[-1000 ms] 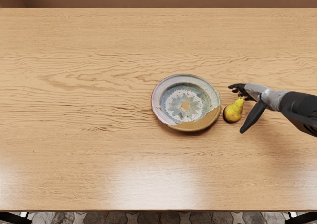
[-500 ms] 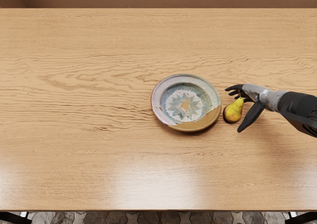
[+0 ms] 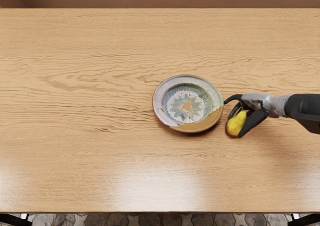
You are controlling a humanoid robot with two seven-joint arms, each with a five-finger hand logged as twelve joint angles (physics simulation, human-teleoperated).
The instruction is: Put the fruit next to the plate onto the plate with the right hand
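Wooden surface (image 3: pixel 100 86) is showing grain under a soft sheen, the glazed plate (image 3: pixel 156 104) is gleaming, the pear (image 3: pixel 236 123) is looking smooth-skinned, the right hand (image 3: pixel 248 111) is showing matt black fingers (image 3: pixel 256 119).

1 plate (image 3: pixel 188 104), 1 pear (image 3: pixel 236 123), 1 hand (image 3: pixel 245 115), 1 table (image 3: pixel 100 61)

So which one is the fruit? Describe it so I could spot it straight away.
Start from the wide wooden table and find the round ceramic plate with a pale flower pattern, right of centre. Just off its right rim is a small yellow pear, with the dark right robot hand curled around it. It is the only yellow, rounded thing there.
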